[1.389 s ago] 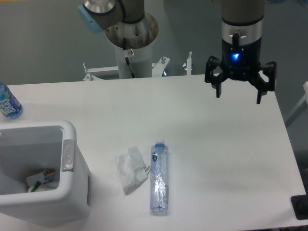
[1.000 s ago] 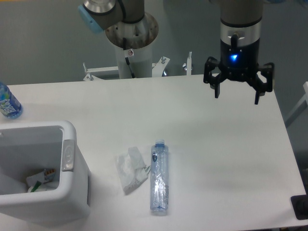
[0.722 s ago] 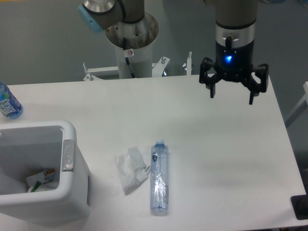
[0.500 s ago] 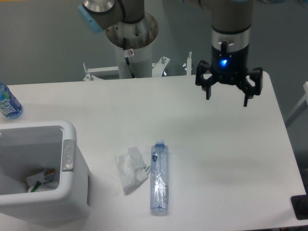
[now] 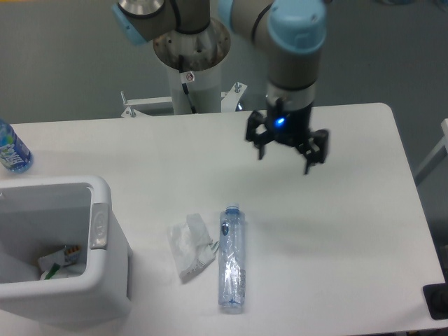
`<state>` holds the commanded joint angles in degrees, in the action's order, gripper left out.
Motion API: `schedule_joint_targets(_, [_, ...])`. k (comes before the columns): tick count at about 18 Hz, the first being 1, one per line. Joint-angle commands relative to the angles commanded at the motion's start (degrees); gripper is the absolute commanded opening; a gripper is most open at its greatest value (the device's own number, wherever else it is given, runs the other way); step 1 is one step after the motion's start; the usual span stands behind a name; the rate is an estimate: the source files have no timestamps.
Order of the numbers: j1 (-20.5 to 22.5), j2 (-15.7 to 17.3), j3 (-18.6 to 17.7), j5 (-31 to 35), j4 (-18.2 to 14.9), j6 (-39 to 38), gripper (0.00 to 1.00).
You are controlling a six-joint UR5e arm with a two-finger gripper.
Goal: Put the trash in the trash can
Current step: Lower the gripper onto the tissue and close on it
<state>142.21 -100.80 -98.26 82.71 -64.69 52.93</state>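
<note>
A crumpled translucent-white wrapper (image 5: 189, 246) lies on the table, and right beside it lies a clear crinkled bottle (image 5: 232, 257) with a blue cap pointing away from me. The white trash can (image 5: 98, 260) stands at the left front, with a grey oblong panel on its right rim and some scraps inside. My gripper (image 5: 283, 159) hangs open above the table, up and to the right of the bottle, with nothing between its fingers.
Another bottle (image 5: 11, 149) with a wide bright-blue label stands at the table's far left edge. The arm's base column (image 5: 190, 52) rises behind the table's back edge. A dark object (image 5: 437, 301) sits at the front right corner.
The gripper has swung left and down, from over the table's back right corner toward its middle, nearer the bottle. It stays open. The trash has not moved.
</note>
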Motion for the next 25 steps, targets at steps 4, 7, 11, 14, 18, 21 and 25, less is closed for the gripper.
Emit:
schedule_joint_targets(4, [-4.21,-4.22,0.18,-0.01,2.18,-6.94,1.00])
schedule_joint_targets(7, [-7.12,-6.77,0.00,0.17,5.88,-14.76,1.00])
schedule_joint_targets(11, [-9.49,-8.97,-0.53,0.26,6.68,-19.60,1.00])
schedule_joint_targets(14, [-10.99,-11.08,-0.97,0.43,7.12,-23.13,1.00])
schedule_joint_targets(18, [-11.87,-12.31,-2.19,0.43,7.38,-23.31,1.00])
schedule_joint_targets(21, [-12.05,-13.37,-3.25,1.57,9.66,-23.48,1.00])
schedule_joint_targets(25, [-12.58,-13.81,-3.17,3.94,10.37,-23.57,0.67])
